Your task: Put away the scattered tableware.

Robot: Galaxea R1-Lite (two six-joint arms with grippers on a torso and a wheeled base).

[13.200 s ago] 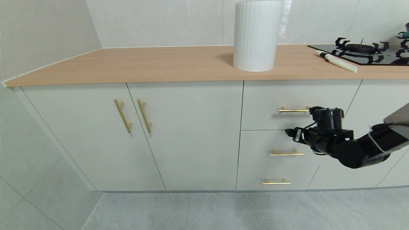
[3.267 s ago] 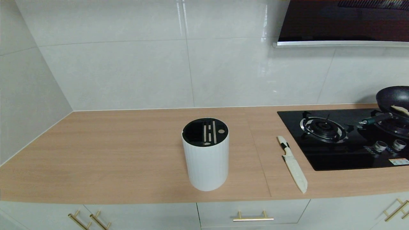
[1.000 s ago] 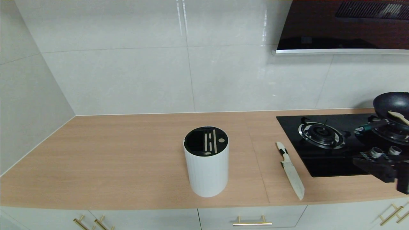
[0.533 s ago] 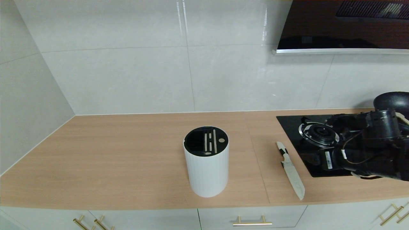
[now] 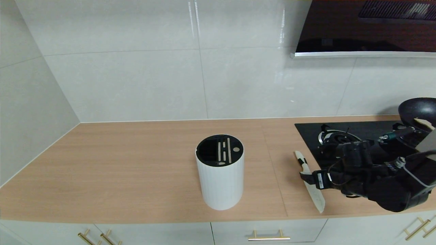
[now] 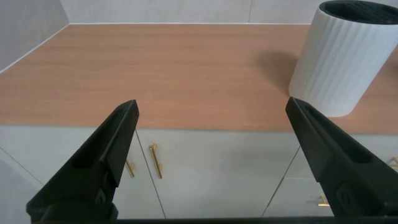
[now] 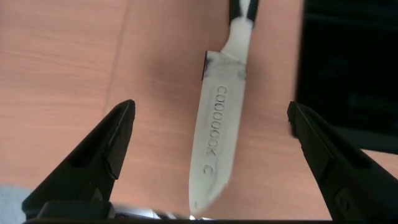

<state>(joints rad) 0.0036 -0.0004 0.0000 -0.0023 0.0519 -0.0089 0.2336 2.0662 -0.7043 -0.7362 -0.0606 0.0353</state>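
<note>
In the head view, a cream knife (image 5: 317,199) is lying on the wooden counter (image 5: 119,170) between a white ribbed holder (image 5: 220,172) and the black stove (image 5: 311,136), its tip pointing toward the counter's front edge. The right gripper (image 5: 306,177) is hovering over the knife's middle, reaching in from the stove side, and a dark pan (image 5: 417,107) is sitting on the far burner. In the left wrist view, the left gripper (image 6: 211,106) is hanging with its fingers (image 6: 99,162) spread wide around nothing, in front of the cabinet doors (image 6: 205,168), with the holder standing on the counter beyond. In the right wrist view, the right gripper's fingers (image 7: 106,155) are gaping wide on either side of the knife's blade, not gripping it.
</note>
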